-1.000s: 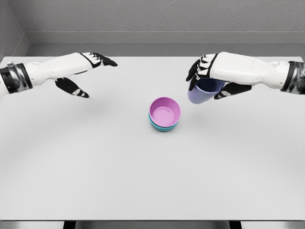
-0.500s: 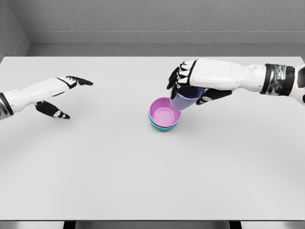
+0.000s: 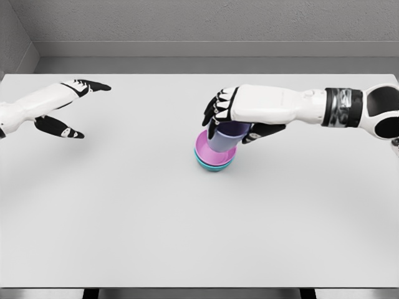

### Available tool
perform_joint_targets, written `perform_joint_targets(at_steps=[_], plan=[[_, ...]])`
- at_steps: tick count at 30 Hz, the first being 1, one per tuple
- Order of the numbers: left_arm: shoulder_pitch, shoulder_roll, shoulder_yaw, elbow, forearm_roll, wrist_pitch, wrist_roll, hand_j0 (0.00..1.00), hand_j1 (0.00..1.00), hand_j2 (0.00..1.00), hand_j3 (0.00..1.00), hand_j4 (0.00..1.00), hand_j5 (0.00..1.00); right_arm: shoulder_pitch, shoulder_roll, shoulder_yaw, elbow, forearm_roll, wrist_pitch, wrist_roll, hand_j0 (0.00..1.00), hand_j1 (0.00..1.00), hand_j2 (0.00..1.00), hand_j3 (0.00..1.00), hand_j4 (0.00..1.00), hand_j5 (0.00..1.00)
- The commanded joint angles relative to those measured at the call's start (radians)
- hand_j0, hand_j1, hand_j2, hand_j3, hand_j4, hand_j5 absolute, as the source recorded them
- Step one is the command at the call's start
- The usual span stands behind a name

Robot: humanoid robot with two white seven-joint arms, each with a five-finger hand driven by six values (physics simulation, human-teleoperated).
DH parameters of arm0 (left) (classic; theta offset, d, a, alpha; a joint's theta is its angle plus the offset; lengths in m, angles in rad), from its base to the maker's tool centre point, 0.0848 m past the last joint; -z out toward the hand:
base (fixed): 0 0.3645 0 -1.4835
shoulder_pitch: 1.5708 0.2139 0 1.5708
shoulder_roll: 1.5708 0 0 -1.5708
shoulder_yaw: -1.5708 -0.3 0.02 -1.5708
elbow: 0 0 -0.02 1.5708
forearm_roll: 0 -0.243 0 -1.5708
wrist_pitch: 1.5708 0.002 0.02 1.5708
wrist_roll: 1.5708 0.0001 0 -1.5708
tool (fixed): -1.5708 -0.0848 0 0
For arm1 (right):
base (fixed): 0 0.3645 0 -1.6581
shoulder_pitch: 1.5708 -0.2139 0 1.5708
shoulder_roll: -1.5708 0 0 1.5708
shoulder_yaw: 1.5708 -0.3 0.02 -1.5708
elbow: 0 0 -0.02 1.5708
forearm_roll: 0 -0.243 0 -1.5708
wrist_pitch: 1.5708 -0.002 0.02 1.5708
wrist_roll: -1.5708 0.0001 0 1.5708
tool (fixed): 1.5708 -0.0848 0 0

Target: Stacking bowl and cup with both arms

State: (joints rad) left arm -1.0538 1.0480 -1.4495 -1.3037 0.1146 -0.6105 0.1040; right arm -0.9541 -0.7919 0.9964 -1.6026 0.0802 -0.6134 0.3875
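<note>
A pink bowl [image 3: 204,151] sits nested in a teal bowl [image 3: 212,166] at the middle of the table. My right hand [image 3: 229,118] is shut on a lavender cup [image 3: 225,138] and holds it directly over the pink bowl, the cup's base down inside the bowl's rim; whether it touches the bowl's floor I cannot tell. The hand hides the cup's rim. My left hand [image 3: 72,107] hovers open at the far left, well away from the bowls, holding nothing.
The white table [image 3: 187,230] ends at a front edge near the bottom of the picture. A grey wall [image 3: 199,25] runs along its far side.
My right hand has carried the cup left and down from beside the bowls to inside the pink bowl. My left arm has drawn back to the left.
</note>
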Motion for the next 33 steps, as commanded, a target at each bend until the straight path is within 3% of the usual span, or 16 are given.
perform_joint_targets(at_steps=[1, 23, 30, 33], plan=[[0.000, 0.001, 0.004, 0.000, 0.005, 0.000, 0.000, 1.00, 1.00, 1.00, 1.00, 1.00, 1.00, 0.000, 0.008, 0.004, 0.001, -0.007, 0.003, 0.004, 0.58, 0.58, 0.58, 0.58, 0.58, 0.58], [0.008, -0.002, 0.017, 0.007, -0.003, 0.000, -0.009, 1.00, 1.00, 1.00, 1.00, 1.00, 1.00, -0.006, 0.046, 0.004, 0.029, -0.007, 0.003, 0.019, 0.58, 0.58, 0.58, 0.58, 0.58, 0.58], [0.008, -0.002, 0.017, 0.007, -0.004, 0.000, -0.010, 1.00, 1.00, 1.00, 1.00, 1.00, 1.00, -0.012, 0.060, 0.008, 0.067, -0.007, 0.003, 0.025, 0.59, 0.59, 0.59, 0.59, 0.59, 0.59], [0.008, -0.002, 0.020, 0.004, -0.003, 0.000, -0.043, 1.00, 1.00, 1.00, 1.00, 1.00, 1.00, -0.012, 0.062, 0.010, 0.070, -0.007, 0.003, 0.025, 0.59, 0.59, 0.59, 0.59, 0.59, 0.59]])
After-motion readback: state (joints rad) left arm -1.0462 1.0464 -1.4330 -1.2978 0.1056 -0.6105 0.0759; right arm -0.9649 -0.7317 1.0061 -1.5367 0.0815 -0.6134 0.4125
